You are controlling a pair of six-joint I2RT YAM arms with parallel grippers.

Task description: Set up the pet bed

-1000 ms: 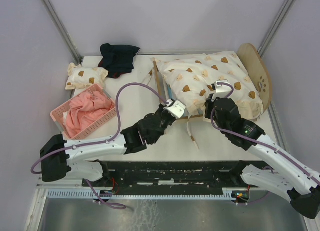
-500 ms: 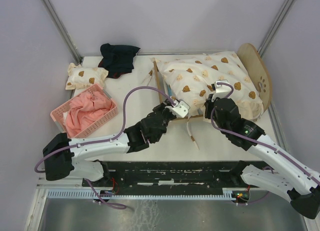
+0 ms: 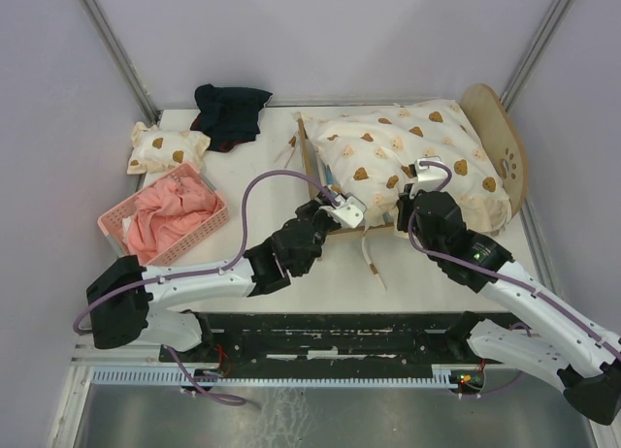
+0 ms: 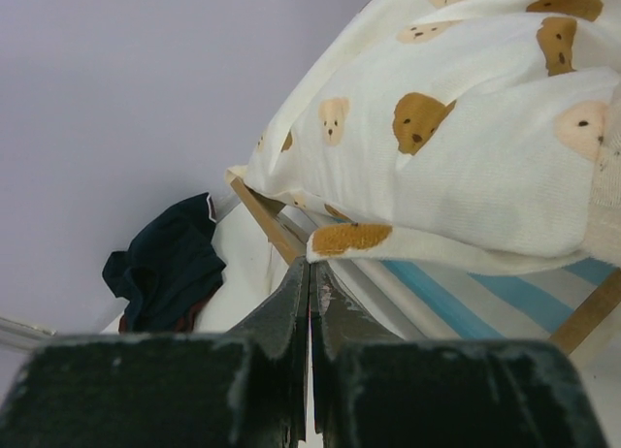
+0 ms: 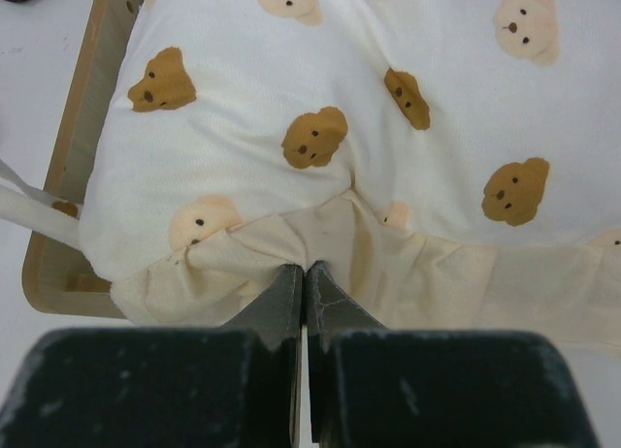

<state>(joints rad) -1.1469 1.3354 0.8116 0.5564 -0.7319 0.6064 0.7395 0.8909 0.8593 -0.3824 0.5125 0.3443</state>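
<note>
walls [image 3: 320, 31]: pale lilac | table [image 3: 408, 283]: white | corner posts [image 3: 114, 48]: grey metal | light: even

Pink basket [image 3: 189, 240] sits near pillow [image 3: 165, 147], dark garment [image 3: 231, 113].

left gripper [image 4: 310, 266] and right gripper [image 5: 304, 270] both reach forward, fingers pinched closed.

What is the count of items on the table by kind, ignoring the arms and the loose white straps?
bear-print bedding: 2 (quilt, small pillow)
other cloths: 2 (dark garment, pink cloth)
pink basket: 1
pet bed: 1
Total: 6
</note>
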